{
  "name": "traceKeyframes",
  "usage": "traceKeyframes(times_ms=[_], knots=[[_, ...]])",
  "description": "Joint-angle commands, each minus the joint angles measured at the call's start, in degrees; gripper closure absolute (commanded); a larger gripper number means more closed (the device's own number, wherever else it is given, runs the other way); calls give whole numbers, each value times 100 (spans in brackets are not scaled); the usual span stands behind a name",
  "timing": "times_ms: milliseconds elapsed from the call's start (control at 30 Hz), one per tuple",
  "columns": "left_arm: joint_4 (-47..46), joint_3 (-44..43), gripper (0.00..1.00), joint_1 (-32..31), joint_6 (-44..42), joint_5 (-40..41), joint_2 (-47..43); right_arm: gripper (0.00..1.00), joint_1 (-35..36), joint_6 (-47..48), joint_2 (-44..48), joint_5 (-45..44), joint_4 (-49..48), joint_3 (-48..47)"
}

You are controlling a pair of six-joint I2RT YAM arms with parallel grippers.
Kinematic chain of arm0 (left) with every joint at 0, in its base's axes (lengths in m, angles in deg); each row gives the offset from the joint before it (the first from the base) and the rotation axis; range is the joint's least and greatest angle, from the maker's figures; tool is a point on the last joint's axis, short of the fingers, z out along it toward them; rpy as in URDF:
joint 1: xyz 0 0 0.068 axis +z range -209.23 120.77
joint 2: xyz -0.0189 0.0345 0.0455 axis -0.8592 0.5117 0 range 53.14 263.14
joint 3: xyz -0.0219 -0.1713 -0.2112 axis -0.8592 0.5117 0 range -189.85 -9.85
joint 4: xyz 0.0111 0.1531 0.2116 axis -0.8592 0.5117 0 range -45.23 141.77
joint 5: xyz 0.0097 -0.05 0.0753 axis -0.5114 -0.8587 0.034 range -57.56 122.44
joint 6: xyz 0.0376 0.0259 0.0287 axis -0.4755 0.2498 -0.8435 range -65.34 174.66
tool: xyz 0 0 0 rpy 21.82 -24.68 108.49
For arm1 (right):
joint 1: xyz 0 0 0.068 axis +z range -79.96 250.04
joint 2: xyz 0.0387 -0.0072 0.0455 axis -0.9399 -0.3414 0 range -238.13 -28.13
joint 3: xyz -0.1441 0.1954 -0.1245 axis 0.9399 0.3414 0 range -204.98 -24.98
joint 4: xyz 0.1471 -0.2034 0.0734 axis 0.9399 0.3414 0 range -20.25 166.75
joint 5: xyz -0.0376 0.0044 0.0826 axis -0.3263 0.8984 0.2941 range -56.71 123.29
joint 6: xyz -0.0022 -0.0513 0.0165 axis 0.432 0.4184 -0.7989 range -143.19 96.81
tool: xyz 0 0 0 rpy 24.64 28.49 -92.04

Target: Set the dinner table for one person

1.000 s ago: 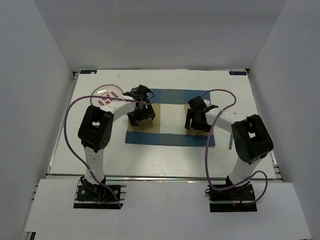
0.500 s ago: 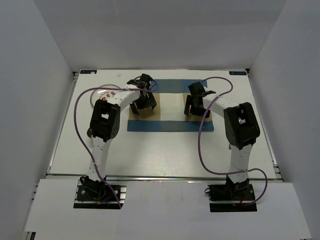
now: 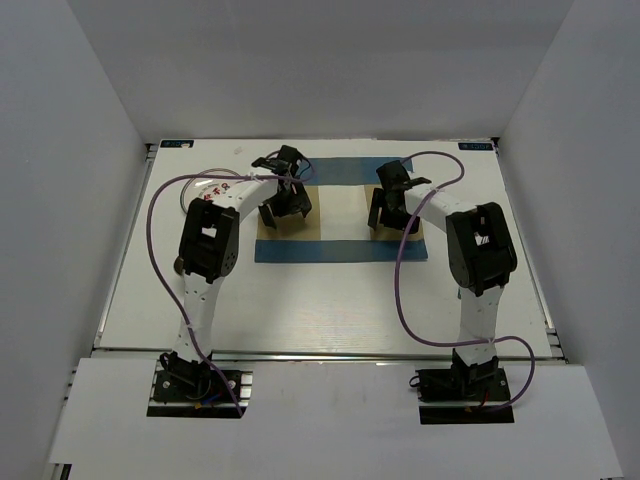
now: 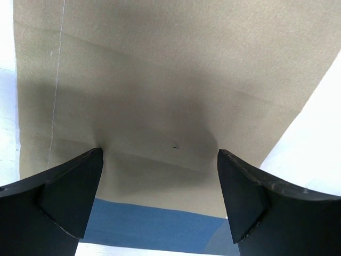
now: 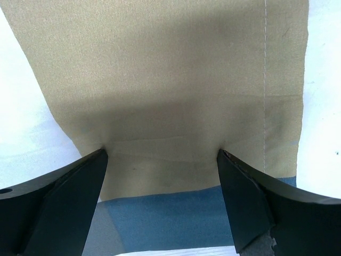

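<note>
Top external: we saw left gripper [image 3: 283, 207] and right gripper [image 3: 392, 214] spread wide, holding nothing, tips on the blue-and-tan checked cloth placemat [image 3: 340, 228] lying mid-far on the large white rectangular dinner table [image 3: 330, 300]. Our call was: press evenly, square it.

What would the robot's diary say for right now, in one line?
left jaws: open, tips on mat | right jaws: open, tips on mat | held: nothing | table: mat far-centre
</note>
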Motion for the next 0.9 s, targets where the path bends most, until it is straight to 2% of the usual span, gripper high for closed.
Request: traceKeyframes(times_ms=[0,200,300,400,533,800,867], knots=[[76,-392,2,48,-104,-43,-211,11,-40,22,130,43,175,-155],[445,-1121,2,48,-192,203,-281,11,-40,83,543,26,244,-453],[454,-1148,2,48,-175,518,-561,11,-40,223,876,104,386,-840],[480,-991,2,311,-8,897,-922,11,12,495,1754,876,-166,-377],[839,-1138,2,1301,150,767,-1054,11,74,575,3168,2114,-1037,940],[727,-1043,2,2877,-174,107,-1353,11,250,593,4164,3260,-1643,1945],[639,-780,2,3218,-236,46,-1380,11,276,575,4384,3908,-1889,2217]])
